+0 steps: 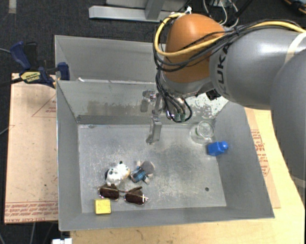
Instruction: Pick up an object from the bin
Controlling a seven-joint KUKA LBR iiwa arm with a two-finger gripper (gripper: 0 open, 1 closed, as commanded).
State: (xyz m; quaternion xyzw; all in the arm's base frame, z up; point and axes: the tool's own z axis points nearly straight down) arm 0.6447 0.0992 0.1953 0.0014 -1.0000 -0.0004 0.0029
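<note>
- The hand (152, 138) hangs low over bare floor near the back wall of the bin (67, 141), about midway across. From this angle I cannot tell whether it is apart or together.
- The orange cover (193, 45) on the wrist, wrapped in yellow and black cables (168, 49), hides the hand's upper part and a stretch of the back wall behind it.
- The grey arm (265, 63) cuts off the bin's far right corner. A pale, speckled patch (206, 102) shows just under it, and I can't make out what it is.
- Nearest to the hand, on its right, stands a clear cup (203, 130), hard to see against the metal. A small blue piece (217, 148) lies just beside it.
- Well apart from the hand, toward the front left, is a small cluster: a white toy figure (117, 174), a blue-and-grey toy (140, 173) touching it, dark sunglasses (123, 195) in front of both, and a yellow square block (103, 207) at the sunglasses' left end.
</note>
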